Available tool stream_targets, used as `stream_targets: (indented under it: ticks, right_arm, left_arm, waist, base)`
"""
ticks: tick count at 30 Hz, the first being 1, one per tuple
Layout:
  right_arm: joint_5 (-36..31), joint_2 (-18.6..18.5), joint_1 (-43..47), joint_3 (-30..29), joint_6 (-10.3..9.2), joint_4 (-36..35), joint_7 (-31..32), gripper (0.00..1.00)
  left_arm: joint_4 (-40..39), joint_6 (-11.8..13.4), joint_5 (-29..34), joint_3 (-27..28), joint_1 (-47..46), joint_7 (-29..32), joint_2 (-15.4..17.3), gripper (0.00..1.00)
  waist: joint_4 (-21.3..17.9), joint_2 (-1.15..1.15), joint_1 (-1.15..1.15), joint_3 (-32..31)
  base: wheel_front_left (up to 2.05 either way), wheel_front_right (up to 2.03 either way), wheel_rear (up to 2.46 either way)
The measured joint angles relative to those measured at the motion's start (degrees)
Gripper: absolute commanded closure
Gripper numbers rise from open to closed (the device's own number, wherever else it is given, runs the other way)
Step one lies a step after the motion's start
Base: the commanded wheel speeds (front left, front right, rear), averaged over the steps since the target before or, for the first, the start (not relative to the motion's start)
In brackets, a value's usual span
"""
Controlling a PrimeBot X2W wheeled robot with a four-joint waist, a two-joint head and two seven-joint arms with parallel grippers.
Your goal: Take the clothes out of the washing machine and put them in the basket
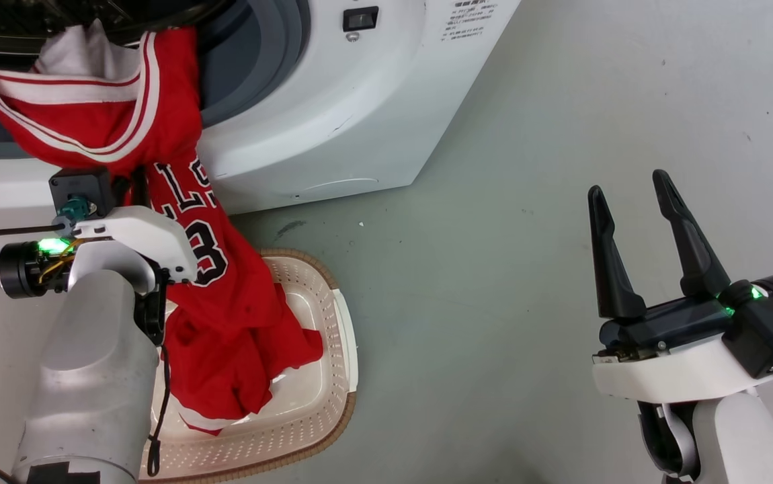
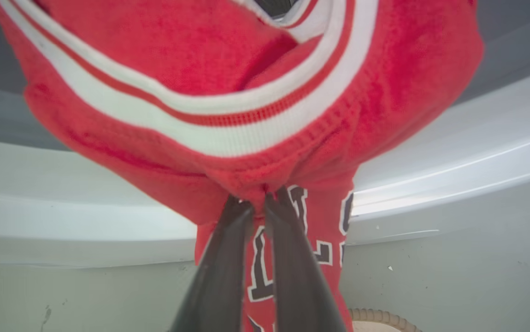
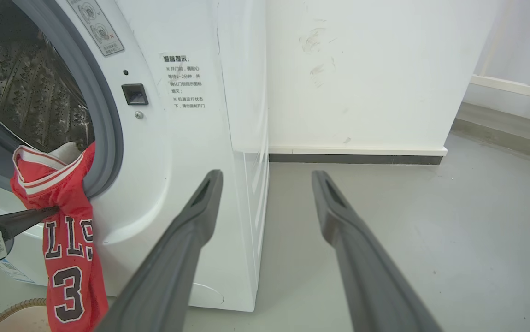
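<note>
Our left gripper [image 2: 259, 203] pinching the jersey [image 1: 238, 323] half out of the washing machine [image 1: 333, 121], right gripper [image 1: 626, 183] spread idle, we must next lower it into the near basket [image 1: 345, 336].

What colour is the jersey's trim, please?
The trim is white with red stripes; left wrist view.

There's the right gripper [image 1: 626, 183]: 2 long dark fingers [image 1: 689, 242], white-and-black wrist [image 1: 662, 376], green light [image 1: 756, 292] glowing. The left forearm [image 1: 91, 376] is silver-grey, black cable [image 1: 158, 417] dangling.

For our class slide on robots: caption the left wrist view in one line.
Left gripper shut on the red jersey before the washing machine, basket rim below.
</note>
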Motion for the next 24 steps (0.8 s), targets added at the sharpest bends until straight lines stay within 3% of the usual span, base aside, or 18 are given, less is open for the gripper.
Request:
stream_targets:
  ticks: [10, 24]
  right_arm:
    - [-0.02, 0.0, 1.17, -0.09, 0.0, 1.12, 0.0, 0.0]
    - [-1.59, 0.0, 8.27, -0.05, 0.0, 2.86, 0.0, 0.0]
  left_arm:
    - [-2.37, -0.88, -0.4, 1.23, 5.18, 0.0, -2.08, 1.0]
    - [-18.33, -4.07, 3.03, 0.6, 24.24, 0.0, -4.76, 1.0]
  waist:
    - [0.82, 0.0, 0.0, -4.17]
    - [3.03, 0.0, 0.0, -16.25]
  base:
    - [0.0, 0.0, 0.0]
    - [0.0, 0.0, 0.0]
